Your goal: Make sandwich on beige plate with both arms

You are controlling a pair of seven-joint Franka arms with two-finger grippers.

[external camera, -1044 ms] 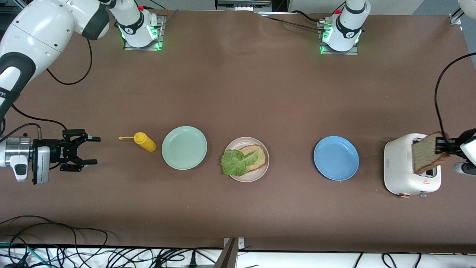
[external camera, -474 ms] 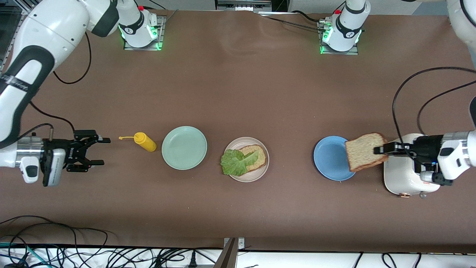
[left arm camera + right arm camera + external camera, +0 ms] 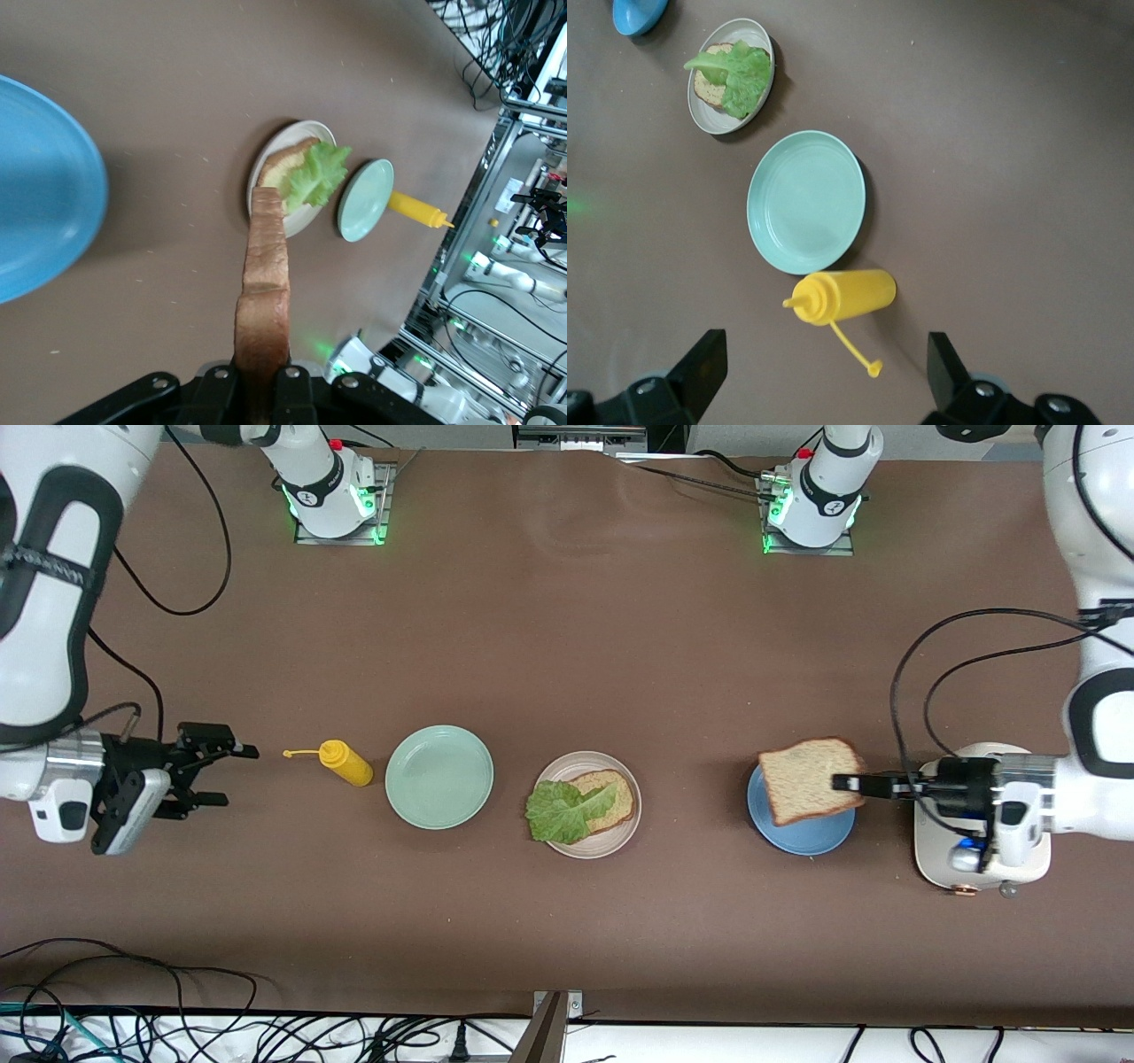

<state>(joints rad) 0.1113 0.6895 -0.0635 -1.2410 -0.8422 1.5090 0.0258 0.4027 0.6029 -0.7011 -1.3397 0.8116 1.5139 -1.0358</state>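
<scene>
Over the blue plate point(image 3: 802, 828), toward the left arm's end of the worktop point(image 3: 567, 646), the left gripper point(image 3: 849, 784) holds a bread slice point(image 3: 808, 779) up in the air. Its fingers point(image 3: 864, 785) are pinched tight on one edge of the slice, so the bread sticks straight out past the fingertips and hangs over the part of the blue plate farther from the front camera. In the left wrist view the slice point(image 3: 264, 292) shows edge-on, its crust running from between the fingers point(image 3: 217, 390) out toward the beige plate point(image 3: 266, 159).

That beige plate point(image 3: 611, 837) sits at the middle of the worktop, between the blue plate and a mint-green plate point(image 3: 439, 777). On it lies a second bread slice point(image 3: 616, 795), with a lettuce leaf point(image 3: 563, 810) draped over the half toward the right arm's end.

A yellow squeeze bottle point(image 3: 346, 763) lies on its side just beside the mint-green plate, its nozzle pointing toward the right gripper point(image 3: 221, 775). The right gripper waits near that nozzle with its fingers point(image 3: 232, 750) spread wide and nothing between them. A white toaster point(image 3: 939, 841) stands at the left arm's end, partly hidden under the left wrist.
</scene>
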